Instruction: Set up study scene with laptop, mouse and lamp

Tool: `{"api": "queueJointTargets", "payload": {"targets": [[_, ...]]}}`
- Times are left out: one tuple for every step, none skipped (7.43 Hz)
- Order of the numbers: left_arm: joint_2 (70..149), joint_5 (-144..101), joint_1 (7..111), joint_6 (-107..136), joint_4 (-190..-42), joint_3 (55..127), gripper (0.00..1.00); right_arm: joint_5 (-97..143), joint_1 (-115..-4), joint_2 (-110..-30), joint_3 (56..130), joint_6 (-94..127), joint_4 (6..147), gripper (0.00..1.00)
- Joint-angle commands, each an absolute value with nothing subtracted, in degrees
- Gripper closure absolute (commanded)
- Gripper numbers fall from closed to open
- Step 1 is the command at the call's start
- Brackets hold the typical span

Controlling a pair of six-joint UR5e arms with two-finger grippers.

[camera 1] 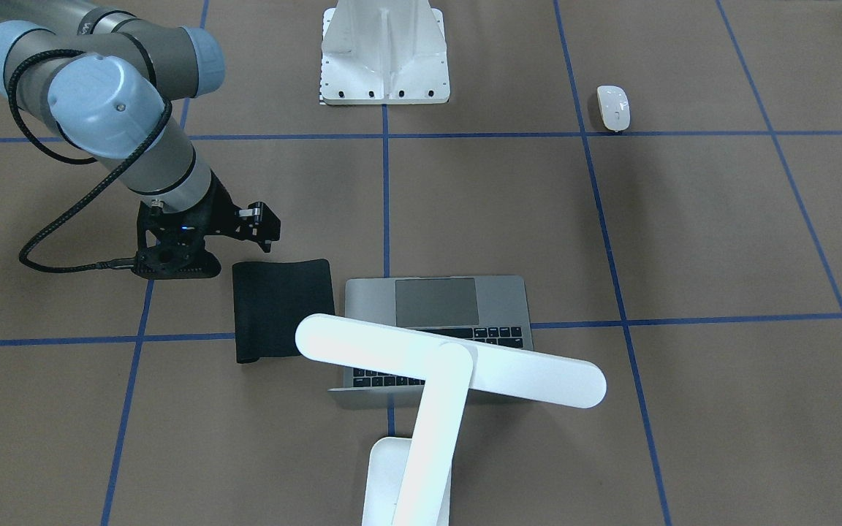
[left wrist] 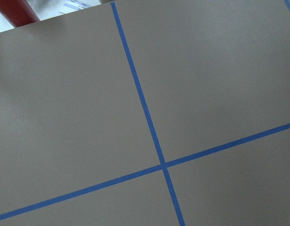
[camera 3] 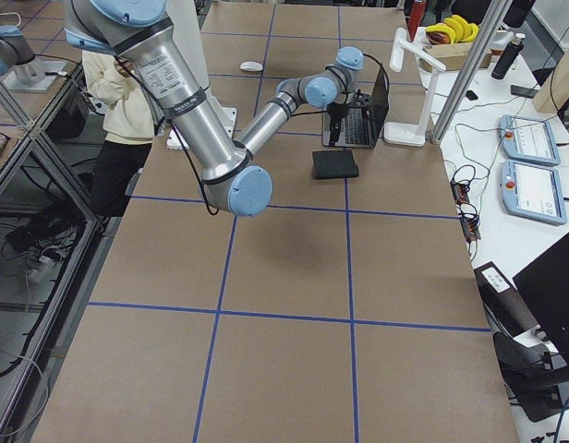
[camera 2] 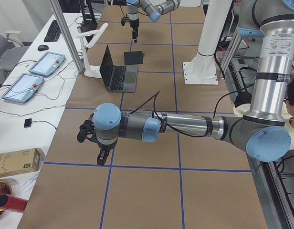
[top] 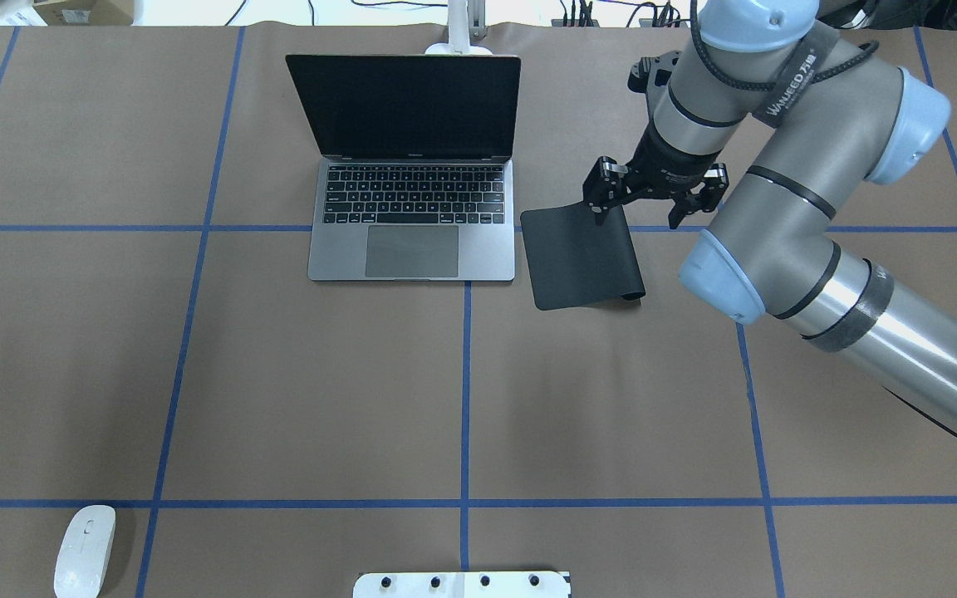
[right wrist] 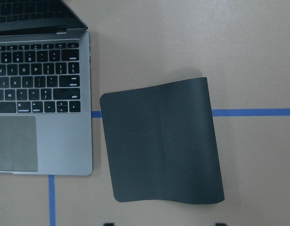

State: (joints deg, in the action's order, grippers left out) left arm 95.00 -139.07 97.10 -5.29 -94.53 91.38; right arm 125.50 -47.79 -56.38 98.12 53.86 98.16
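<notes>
The right jaws hang wide apart and empty just over the far edge of the black mat [top: 582, 257], with the open laptop [top: 412, 216] beside them and the lamp [camera 1: 450, 365] beyond. The mouse [top: 85, 550] lies well away across the counter [top: 611, 399]; fetching it onto the mat seems next. I cannot tell how the left jaws stand.

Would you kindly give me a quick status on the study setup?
Right gripper open, empty, over mat edge. Left gripper: cannot tell. Mouse far from mat, untouched. Nothing seen between them.

Letters, numbers on laptop [right wrist: 65, 155] keys
</notes>
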Motion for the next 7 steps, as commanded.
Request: {"api": "queueJointTargets", "payload": {"targets": [[91.2,-139.0,93.7,5.3,-94.0,98.1,0.0,125.4,-48.4,-62.8,100.3,50.7,98.3,0.0],[87.6,-138.9,90.5,12.2,-94.1,103.7,0.0,125.4,-48.5,-67.1,102.2,47.3,98.4,0.0],[84.2,-139.0,88.2,19.6,-94.2,109.1,0.0,125.4,-49.5,-70.4,102.9,42.2,98.5,0.0],[82.3,-139.0,85.5,26.1,-94.3,113.0,0.0,125.3,-50.9,-73.7,103.2,37.8,98.4,0.0],[81.0,-139.0,81.4,32.7,-94.5,116.7,0.0,125.2,-52.5,-77.5,104.3,31.6,98.5,0.0],[80.3,-138.9,76.7,38.8,-94.5,119.9,0.0,122.8,-53.3,-81.7,106.6,27.0,98.5,0.0],[80.1,-138.8,72.5,42.7,-94.5,121.8,0.0,121.8,-54.5,-85.3,107.7,22.2,98.5,0.0]]}}
